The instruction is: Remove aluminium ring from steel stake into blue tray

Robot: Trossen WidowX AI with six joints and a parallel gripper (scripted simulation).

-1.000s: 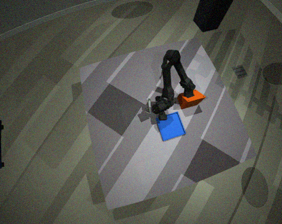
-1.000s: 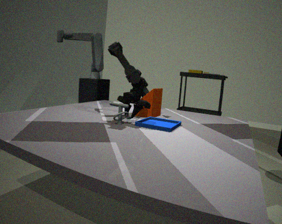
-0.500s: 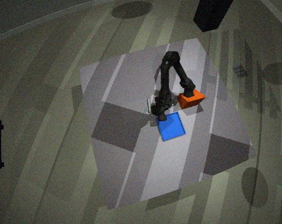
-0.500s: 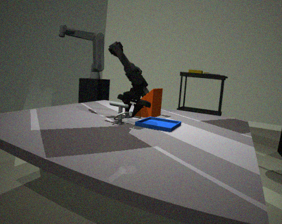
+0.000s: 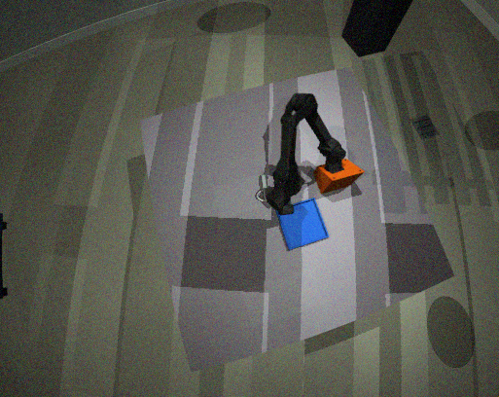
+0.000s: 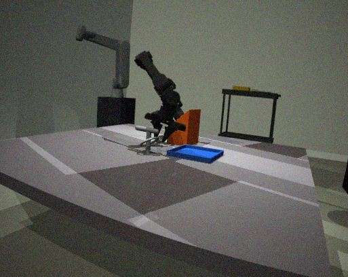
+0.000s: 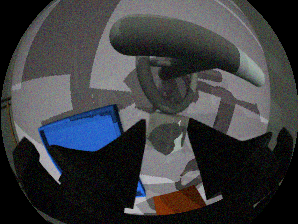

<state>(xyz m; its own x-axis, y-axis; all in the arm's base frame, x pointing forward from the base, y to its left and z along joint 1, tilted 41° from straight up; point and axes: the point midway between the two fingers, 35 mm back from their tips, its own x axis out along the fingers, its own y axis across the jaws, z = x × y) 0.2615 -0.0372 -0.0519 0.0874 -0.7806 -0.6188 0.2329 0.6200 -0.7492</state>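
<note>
The tray point(image 5: 303, 226) point(image 6: 196, 154) point(image 7: 85, 135) lies near the stake point(image 5: 263, 181) point(image 6: 148, 137) point(image 7: 175, 40), ring point(image 5: 258, 196) point(image 6: 154, 138) point(image 7: 145, 86) seemingly around.

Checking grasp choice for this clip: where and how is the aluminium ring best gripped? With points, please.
Probably by its welded tab, with the fingers closing on the tab's two sides, coming from the side away from the stake point(image 5: 264, 181) point(image 6: 148, 142) point(image 7: 175, 45). The ring point(image 5: 260, 196) point(image 6: 151, 138) point(image 7: 145, 82) loops around the post under the cross-bar, which obstructs an approach from above; the tab juts outward.

From out here, I see the tray point(image 5: 302, 225) point(image 6: 195, 154) point(image 7: 82, 134) in bright blue. Behind it on my exterior view, the arm's mount point(image 5: 338, 176) point(image 6: 192, 127) point(image 7: 179, 201) is orange; beside it, the stake point(image 5: 263, 182) point(image 6: 146, 138) point(image 7: 175, 42) looks grey. Around it, the tabletop point(image 5: 228, 253) point(image 6: 159, 183) point(image 7: 45, 55) shows mauve-grey with paler stripes and darker patches.
</note>
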